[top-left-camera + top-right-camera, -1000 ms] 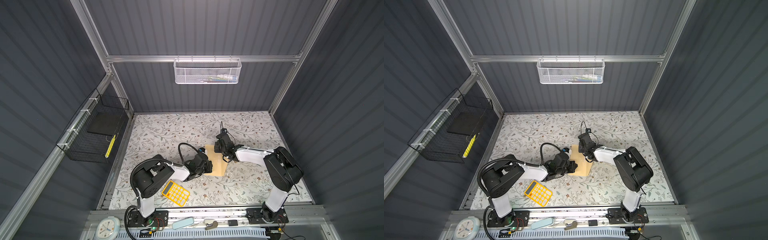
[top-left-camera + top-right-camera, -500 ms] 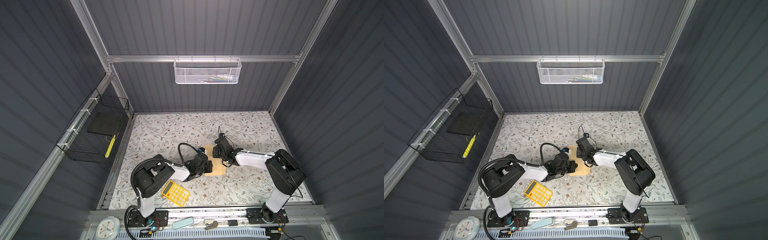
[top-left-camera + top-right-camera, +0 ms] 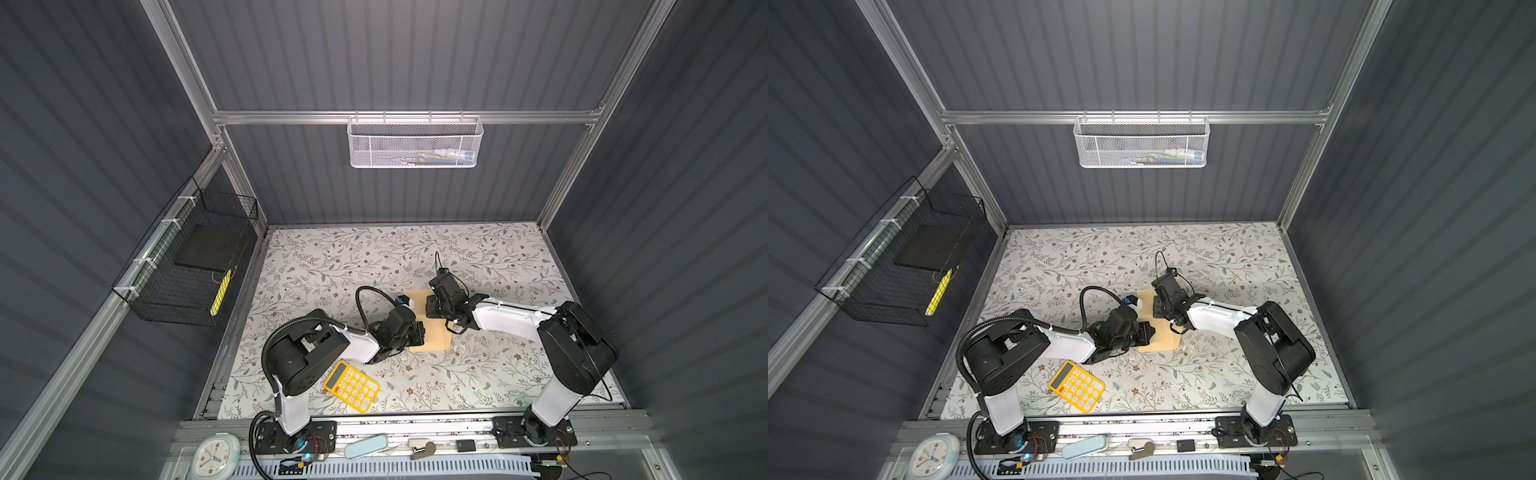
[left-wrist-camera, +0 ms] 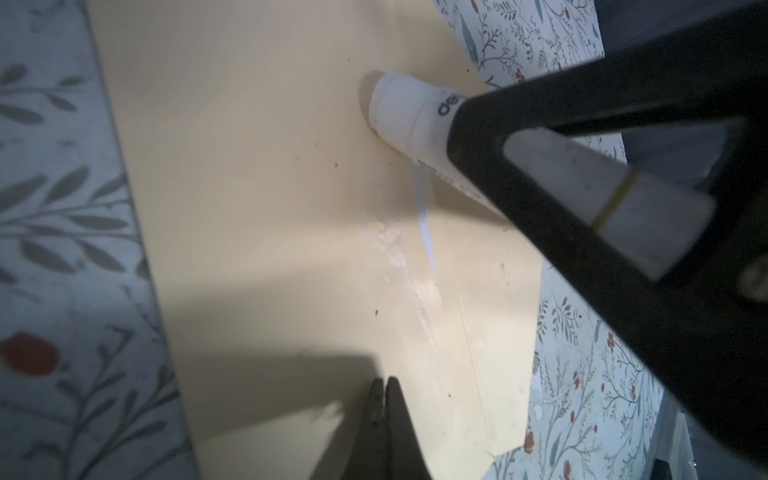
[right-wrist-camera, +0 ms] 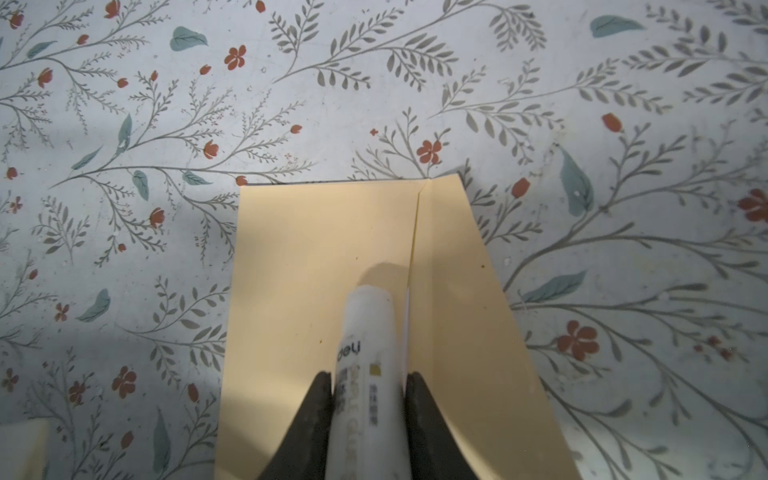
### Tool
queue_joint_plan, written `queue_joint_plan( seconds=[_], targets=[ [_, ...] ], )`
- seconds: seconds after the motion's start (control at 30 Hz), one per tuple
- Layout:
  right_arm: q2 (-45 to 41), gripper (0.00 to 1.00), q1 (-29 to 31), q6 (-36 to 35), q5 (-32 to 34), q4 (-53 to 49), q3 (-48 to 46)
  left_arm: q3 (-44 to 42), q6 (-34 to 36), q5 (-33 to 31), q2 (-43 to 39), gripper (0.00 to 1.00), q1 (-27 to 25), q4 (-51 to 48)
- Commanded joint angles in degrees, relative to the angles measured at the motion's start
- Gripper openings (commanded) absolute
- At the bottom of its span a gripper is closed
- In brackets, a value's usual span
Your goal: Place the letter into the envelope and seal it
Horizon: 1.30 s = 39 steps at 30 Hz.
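The tan envelope (image 3: 435, 337) (image 3: 1163, 338) lies flat mid-table, its flap (image 5: 455, 291) folded open. The letter shows only as a thin white sliver (image 4: 424, 216) at the envelope's mouth. My right gripper (image 5: 368, 376) (image 3: 432, 309) is shut on a white glue stick (image 5: 368, 328) (image 4: 405, 112), whose tip touches the envelope's body beside the flap fold. Pale glue smears (image 4: 395, 245) run along that fold. My left gripper (image 4: 382, 380) (image 3: 417, 332) is shut with nothing in it, tips pressing down on the envelope's nearer end.
A yellow calculator (image 3: 351, 386) lies near the front, by the left arm's base. A black wire basket (image 3: 187, 266) hangs on the left wall, a white mesh basket (image 3: 415, 143) on the back wall. A clock (image 3: 212, 453) sits on the front rail.
My right gripper has slid the glue stick along the envelope's fold toward the front of the table. The left gripper has stayed pressed on the envelope.
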Motion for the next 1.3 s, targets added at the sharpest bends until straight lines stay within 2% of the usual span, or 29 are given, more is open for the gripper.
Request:
queue_joint_plan(
  seconds=[0.0, 0.17, 0.37, 0.57, 0.77, 0.97, 1.1, 1.27],
  targets=[
    [-1.99, 0.0, -0.41, 0.48, -2.82, -5.08, 2.66, -2.39, 0.73, -2.64, 1.39, 0.0, 0.13, -7.33],
    [-2.2, 0.0, -1.84, 0.56, -5.5, -10.46, 6.37, -2.73, 2.86, -2.69, 0.41, 0.0, 0.13, -7.42],
    [-0.17, 0.0, -3.05, -0.94, -6.98, -18.59, 12.94, -3.35, 9.06, 3.66, -3.81, 0.0, 0.14, 0.51],
    [3.82, 0.0, -3.79, -3.61, -9.0, -25.56, 19.97, -0.58, 13.02, 9.38, -6.45, 0.19, 0.13, 0.82],
    [8.12, 0.0, -4.18, -6.04, -8.44, -31.07, 25.91, -1.24, 14.14, 6.2, -12.12, 0.21, 0.16, -5.59],
    [12.31, 0.0, -4.45, -7.83, -8.48, -34.97, 31.68, -6.11, 9.71, 2.24, -17.94, 0.13, -0.07, -12.16],
    [14.75, 0.0, -4.52, -9.32, -8.41, -37.88, 35.07, -10.98, 6.95, 2.0, -20.93, 0.12, -0.55, -9.9],
    [17.1, 0.0, -4.8, -10.93, -7.43, -41.17, 37.97, -12.63, 5.62, 0.9, -21.36, 0.11, -2.79, -9.1]
  ],
)
